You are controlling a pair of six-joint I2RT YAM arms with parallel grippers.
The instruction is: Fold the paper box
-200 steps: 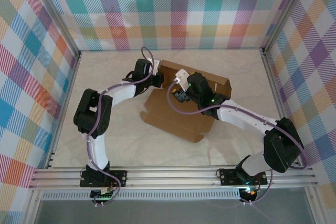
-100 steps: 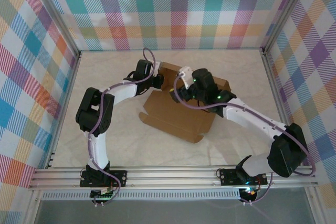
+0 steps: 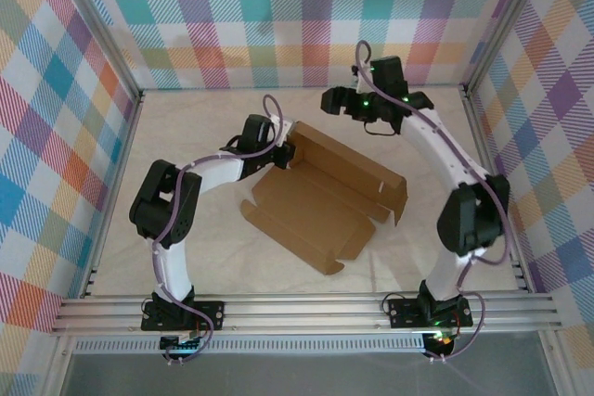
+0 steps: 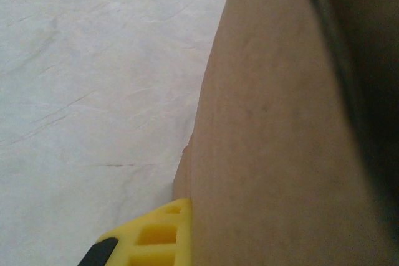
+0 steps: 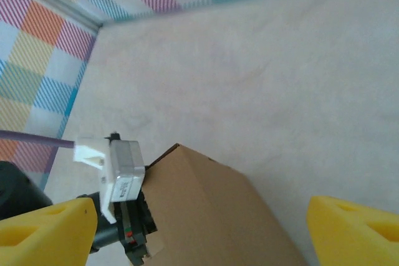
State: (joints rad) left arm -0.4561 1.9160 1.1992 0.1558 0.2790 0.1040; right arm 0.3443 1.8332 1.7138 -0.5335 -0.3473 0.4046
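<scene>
- The plain brown corrugated cardboard paper box lies mid-table on the pale marbled tabletop, part folded. Its base is flat, its long far wall stands up, and a low front flap points toward the arm bases.
- Its long axis runs diagonally, from far-left to near-right.
- The left gripper is the nearer one, right at the far-left end of the raised wall. In the left wrist view, cardboard presses against one yellow fingertip, so the jaws look pinched closed on that wall end.
- The right gripper hangs high near the plaid back wall, and the box lies below it and toward the arm bases.
- Its yellow fingertips are spread wide with nothing between them. The camera there looks down on the box corner and the left arm's wrist.
- A second ago the right gripper was well above the box interior, by the far wall. It has since lifted off and pulled back toward the far side, leaving that wall upright.
- The left gripper has stayed at its corner.
</scene>
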